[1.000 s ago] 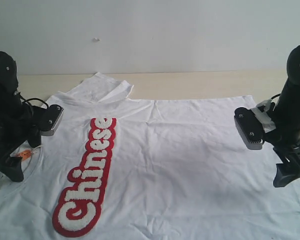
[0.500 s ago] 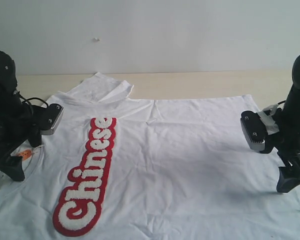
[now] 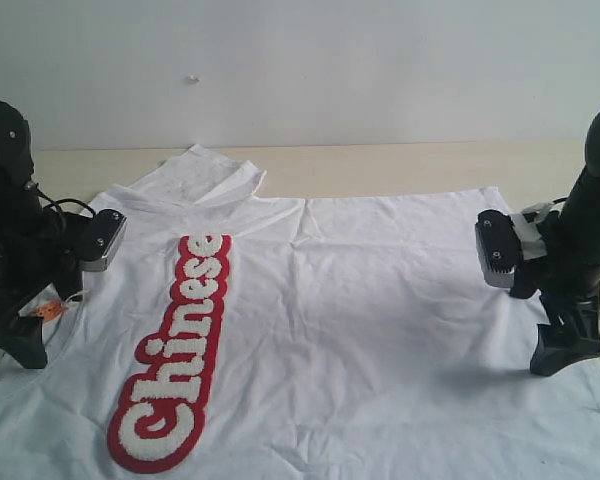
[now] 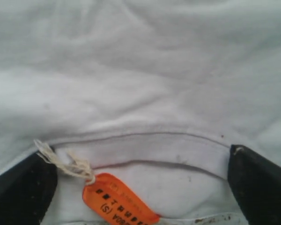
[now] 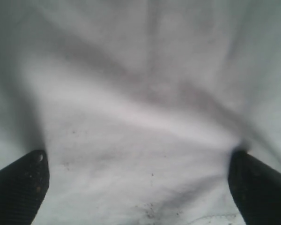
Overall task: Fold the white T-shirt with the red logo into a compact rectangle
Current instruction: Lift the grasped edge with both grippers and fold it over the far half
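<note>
Pre-fold: left gripper (image 4: 140, 187) at the collar (image 4: 145, 140), right gripper (image 5: 138, 187) opposite, fingers (image 4: 18, 192) spread; next, pinch the white T-shirt (image 3: 360, 300).

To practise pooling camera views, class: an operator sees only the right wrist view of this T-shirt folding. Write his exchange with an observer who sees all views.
Operator: Under my right claw I see only the white T-shirt, plain cloth. Where is the logo?
Observer: The red logo runs along the shirt's other end, near the left claw.
Operator: What is that claw doing?
Observer: It is open, its tips either side of the collar, beside an orange tag.
</note>
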Available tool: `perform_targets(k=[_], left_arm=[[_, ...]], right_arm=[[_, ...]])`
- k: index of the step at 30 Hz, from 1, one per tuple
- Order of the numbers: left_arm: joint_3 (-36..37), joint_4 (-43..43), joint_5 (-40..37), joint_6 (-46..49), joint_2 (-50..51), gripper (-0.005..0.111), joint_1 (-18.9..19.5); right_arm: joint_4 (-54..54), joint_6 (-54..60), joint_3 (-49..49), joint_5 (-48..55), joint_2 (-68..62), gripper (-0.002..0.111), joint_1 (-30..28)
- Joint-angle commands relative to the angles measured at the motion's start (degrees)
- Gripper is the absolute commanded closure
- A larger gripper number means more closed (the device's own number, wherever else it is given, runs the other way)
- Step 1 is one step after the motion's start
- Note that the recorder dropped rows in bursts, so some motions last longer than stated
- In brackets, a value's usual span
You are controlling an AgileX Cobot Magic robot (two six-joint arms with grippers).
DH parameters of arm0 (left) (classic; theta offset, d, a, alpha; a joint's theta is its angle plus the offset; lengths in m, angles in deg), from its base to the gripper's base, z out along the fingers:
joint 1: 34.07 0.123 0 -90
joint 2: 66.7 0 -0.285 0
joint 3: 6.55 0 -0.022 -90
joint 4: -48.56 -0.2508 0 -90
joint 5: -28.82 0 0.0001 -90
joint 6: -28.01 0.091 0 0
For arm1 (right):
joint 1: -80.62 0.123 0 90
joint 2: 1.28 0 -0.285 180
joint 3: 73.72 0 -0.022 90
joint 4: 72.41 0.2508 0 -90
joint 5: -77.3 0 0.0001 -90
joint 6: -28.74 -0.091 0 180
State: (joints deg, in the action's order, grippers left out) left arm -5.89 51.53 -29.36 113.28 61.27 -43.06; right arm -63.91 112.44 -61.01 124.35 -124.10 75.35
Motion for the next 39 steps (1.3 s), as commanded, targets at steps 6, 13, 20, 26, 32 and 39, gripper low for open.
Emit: perform_targets(k=[6, 13, 20, 26, 32, 39], left_arm=[[0.9, 3.0, 1.2, -0.7, 3.4, 0.013, -0.1], [1.1, 3.0, 14.1, -15.5, 5.3, 0.013, 0.0], [1.1, 3.0, 10.3, -15.5, 5.8, 0.013, 0.4], [1.1, 2.6, 6.4, -14.2, 5.8, 0.013, 1.1], [1.1, 2.6, 6.1, -14.2, 5.8, 0.024, 1.2], [1.1, 2.5, 5.1, -14.1, 5.8, 0.106, 1.2]], right_arm=[[1.5, -1.0, 0.6, -1.9, -2.9, 0.006, 0.0], [-11.7, -6.8, 0.8, 0.1, -3.0, 0.006, 0.6], [-7.2, -9.4, 0.7, -0.2, -3.0, 0.006, 0.6], [-5.7, -9.9, 0.7, -2.0, -3.0, 0.006, 0.6], [-5.9, -8.8, 0.7, -2.4, -3.0, 0.029, 0.6], [-5.9, -8.8, 0.7, -3.3, -3.0, 0.097, 0.6]])
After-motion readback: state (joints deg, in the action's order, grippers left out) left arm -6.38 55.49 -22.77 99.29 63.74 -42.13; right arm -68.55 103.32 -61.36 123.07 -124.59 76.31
